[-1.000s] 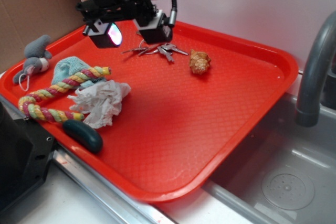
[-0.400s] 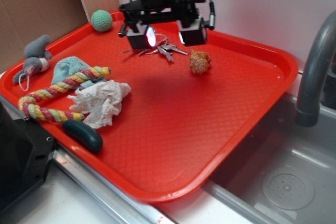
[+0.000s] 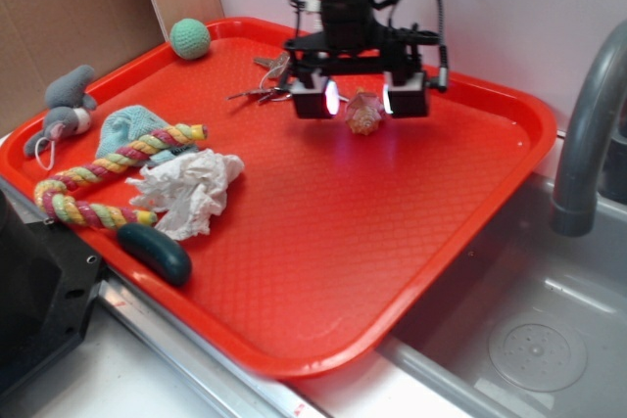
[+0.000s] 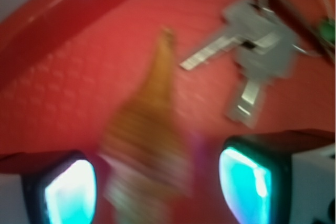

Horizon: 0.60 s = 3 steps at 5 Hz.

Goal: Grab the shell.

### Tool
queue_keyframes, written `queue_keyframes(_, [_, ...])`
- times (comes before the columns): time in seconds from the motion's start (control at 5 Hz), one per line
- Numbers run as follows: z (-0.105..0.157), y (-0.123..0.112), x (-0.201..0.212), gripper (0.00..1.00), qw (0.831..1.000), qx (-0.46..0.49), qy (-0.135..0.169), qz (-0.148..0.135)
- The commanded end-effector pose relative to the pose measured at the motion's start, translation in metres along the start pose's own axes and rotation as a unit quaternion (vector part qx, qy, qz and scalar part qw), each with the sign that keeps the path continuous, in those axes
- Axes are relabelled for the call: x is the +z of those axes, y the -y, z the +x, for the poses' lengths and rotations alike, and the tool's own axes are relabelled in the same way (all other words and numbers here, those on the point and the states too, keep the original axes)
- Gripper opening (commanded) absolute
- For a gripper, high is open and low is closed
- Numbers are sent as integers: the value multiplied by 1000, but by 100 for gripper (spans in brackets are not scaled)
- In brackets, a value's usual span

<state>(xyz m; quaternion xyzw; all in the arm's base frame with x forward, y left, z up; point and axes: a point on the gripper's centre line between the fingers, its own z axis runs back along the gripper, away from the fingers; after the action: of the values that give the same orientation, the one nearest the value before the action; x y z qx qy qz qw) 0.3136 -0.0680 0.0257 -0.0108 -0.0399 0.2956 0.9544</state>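
**Gripper over the shell, wide apart**

No words, brands or labels can be read on anything here.

Count: 1 shell (image 3: 363,113), 1 bunch of keys (image 3: 263,93), 1 green ball (image 3: 190,38), 1 grey mouse toy (image 3: 65,110), 1 rope toy (image 3: 103,175) w/ pink, yellow & green twists, 1 light-blue knit thing (image 3: 129,128) under the rope, 1 ball of white paper (image 3: 189,190), 1 dark teal oval thing (image 3: 155,252), all on 1 red tray (image 3: 392,242). The tray sits on the worktop (image 3: 127,379) next to a sink (image 3: 529,340) w/ 1 grey tap (image 3: 588,134).

The shell is tan-orange w/ ridges. It lies near the back of the tray, just right of the keys. The gripper (image 3: 361,99) hangs right over it. Its 2 fingers (image 3: 315,97) are spread apart, not squeezing, 1 on each side of the shell. Both pads glow.

Wrist view is blurry. The shell (image 4: 149,145) sits between the 2 glowing pads (image 4: 71,195), its pointy tip aimed at the tray edge. The keys (image 4: 257,61) lie beside it, apart from it. Can't tell if the pads touch the shell.
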Motion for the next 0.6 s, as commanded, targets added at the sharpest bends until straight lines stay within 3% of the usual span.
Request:
queue_keyframes(0.0, [4, 0, 18, 0, 999, -33, -25, -5])
queue_keyframes(0.2, [-19, -43, 72, 0, 993, -116, 2, -3])
queue_keyframes(0.4, [-31, -95, 126, 0, 989, -141, -38, -11])
